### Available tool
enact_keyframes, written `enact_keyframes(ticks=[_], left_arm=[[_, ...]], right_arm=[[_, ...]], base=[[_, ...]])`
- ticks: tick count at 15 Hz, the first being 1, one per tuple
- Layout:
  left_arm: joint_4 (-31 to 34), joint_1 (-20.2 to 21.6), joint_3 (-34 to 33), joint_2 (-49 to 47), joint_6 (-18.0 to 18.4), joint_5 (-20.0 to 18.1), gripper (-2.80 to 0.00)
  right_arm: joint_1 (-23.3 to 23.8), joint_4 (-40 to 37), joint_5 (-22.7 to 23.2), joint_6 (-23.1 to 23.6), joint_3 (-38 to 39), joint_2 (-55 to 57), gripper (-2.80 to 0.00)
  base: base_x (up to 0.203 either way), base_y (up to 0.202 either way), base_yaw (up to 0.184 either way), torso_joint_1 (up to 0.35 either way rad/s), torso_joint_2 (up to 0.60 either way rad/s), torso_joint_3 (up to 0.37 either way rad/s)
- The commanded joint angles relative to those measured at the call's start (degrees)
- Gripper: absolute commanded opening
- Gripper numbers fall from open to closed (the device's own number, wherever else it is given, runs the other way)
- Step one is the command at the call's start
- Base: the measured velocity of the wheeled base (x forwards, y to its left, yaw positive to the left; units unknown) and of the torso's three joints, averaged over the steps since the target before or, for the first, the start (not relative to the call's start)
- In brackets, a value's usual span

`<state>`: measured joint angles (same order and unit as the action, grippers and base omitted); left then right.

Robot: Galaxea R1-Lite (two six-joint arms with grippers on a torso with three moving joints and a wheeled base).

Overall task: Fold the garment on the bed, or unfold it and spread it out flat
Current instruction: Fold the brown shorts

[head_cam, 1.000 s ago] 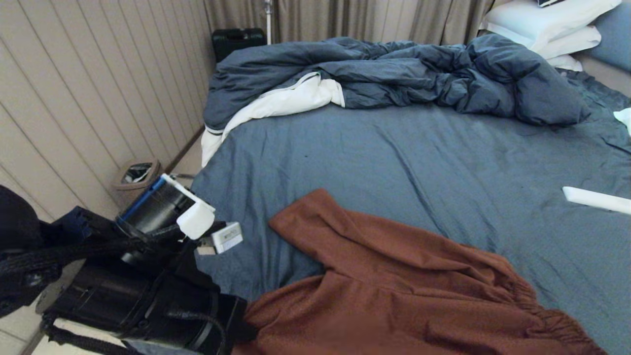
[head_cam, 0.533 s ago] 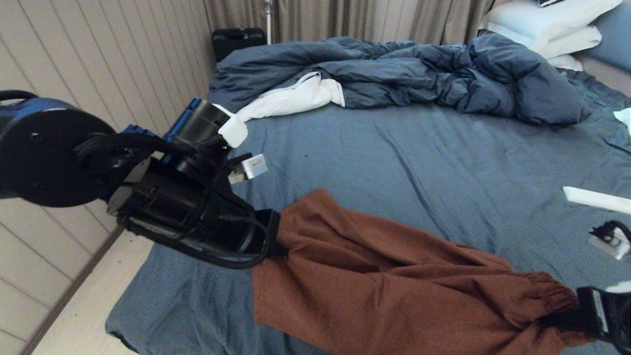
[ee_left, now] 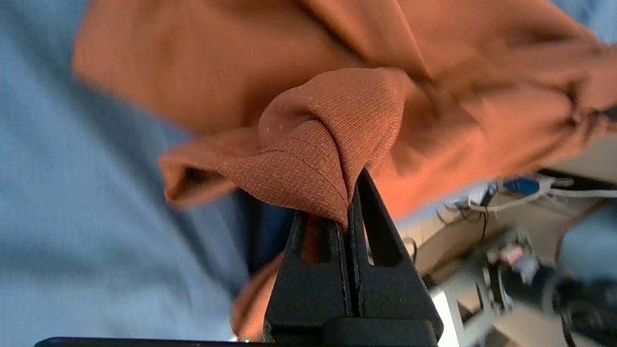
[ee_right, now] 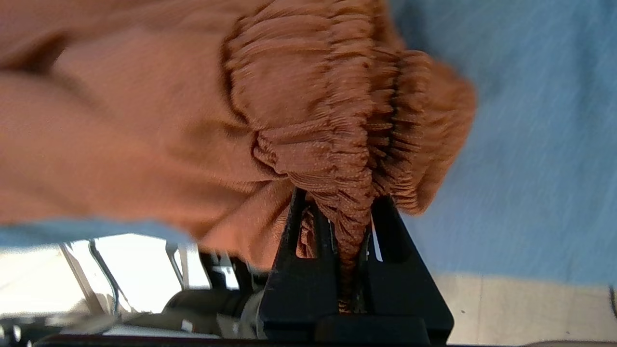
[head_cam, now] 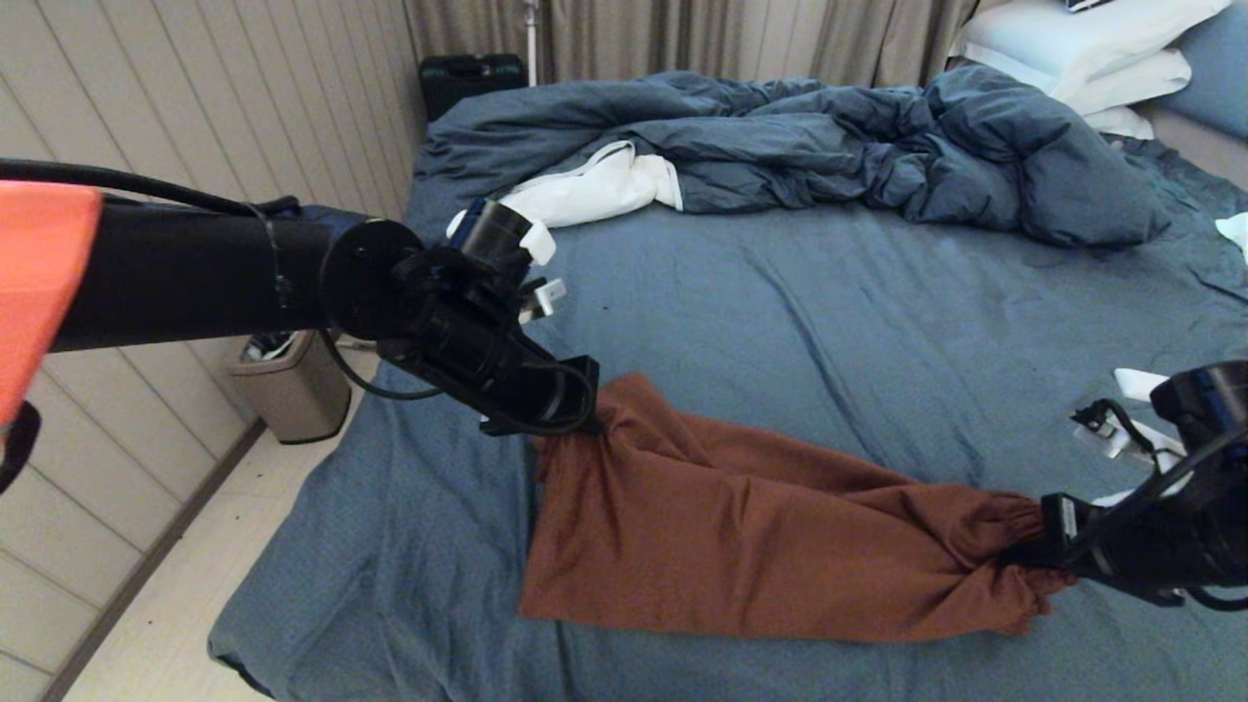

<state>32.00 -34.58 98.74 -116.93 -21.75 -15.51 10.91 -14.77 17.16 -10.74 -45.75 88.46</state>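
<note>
The rust-brown shorts point(head_cam: 741, 536) hang stretched between my two grippers above the slate-blue sheet of the bed point(head_cam: 877, 322), their lower edge sagging onto it. My left gripper point(head_cam: 595, 421) is shut on a hem corner of the shorts point(ee_left: 308, 154). On the right side my right gripper point(head_cam: 1038, 546) is shut on the gathered elastic waistband point(ee_right: 337, 144). Drawstring and white patch are hidden.
A rumpled dark-blue duvet point(head_cam: 829, 146) with white lining lies across the far side of the bed, white pillows point(head_cam: 1082, 49) at the far right. A small waste bin point(head_cam: 288, 385) stands on the floor left of the bed. A white object point(head_cam: 1136, 382) lies near the right arm.
Both arms have drawn the shorts away from the near edge toward the middle of the bed, pulling them out long. The right arm has come further into view.
</note>
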Motion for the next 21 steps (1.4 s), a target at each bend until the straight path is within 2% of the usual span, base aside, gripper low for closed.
enact_keyframes(ticks=[1,4,5,7,11,15,16,21], left_arm=[[0.1,0.8,4.4,-6.9,-0.3,-0.1,-2.80],[0.0,2.5,11.3,-12.4,-0.6,-0.2,-2.80],[-2.1,3.2,12.1,-13.4,-0.5,-0.1,-2.80],[-6.0,4.5,12.2,-14.4,-0.7,0.2,-2.80],[-7.8,8.0,12.1,-14.3,-2.4,0.2,-2.80],[-7.7,8.3,12.1,-14.1,-2.1,-0.1,-2.80],[-7.2,8.3,12.0,-14.0,-2.0,-0.1,0.00],[-5.7,7.6,10.8,-12.0,-2.2,-1.0,0.00]], right_arm=[[1.1,1.6,0.4,-0.1,0.0,4.2,-2.80],[2.5,3.0,1.5,-0.1,0.2,5.6,-2.80],[2.6,3.1,1.6,-0.1,0.2,6.2,-2.80],[3.4,3.2,2.0,-0.1,0.3,6.5,-2.80],[3.1,3.6,2.2,-0.1,0.1,6.1,-2.80],[3.0,3.5,2.2,-1.6,0.1,5.2,-2.80],[3.0,3.6,2.2,-1.5,0.3,5.0,-2.80],[2.9,3.5,2.3,-1.5,0.1,0.9,-2.80]], base=[[0.000,0.000,0.000,0.000,0.00,0.000],[0.000,0.000,0.000,0.000,0.00,0.000],[0.000,0.000,0.000,0.000,0.00,0.000],[0.000,0.000,0.000,0.000,0.00,0.000],[0.000,0.000,0.000,0.000,0.00,0.000],[0.000,0.000,0.000,0.000,0.00,0.000],[0.000,0.000,0.000,0.000,0.00,0.000],[0.000,0.000,0.000,0.000,0.00,0.000]])
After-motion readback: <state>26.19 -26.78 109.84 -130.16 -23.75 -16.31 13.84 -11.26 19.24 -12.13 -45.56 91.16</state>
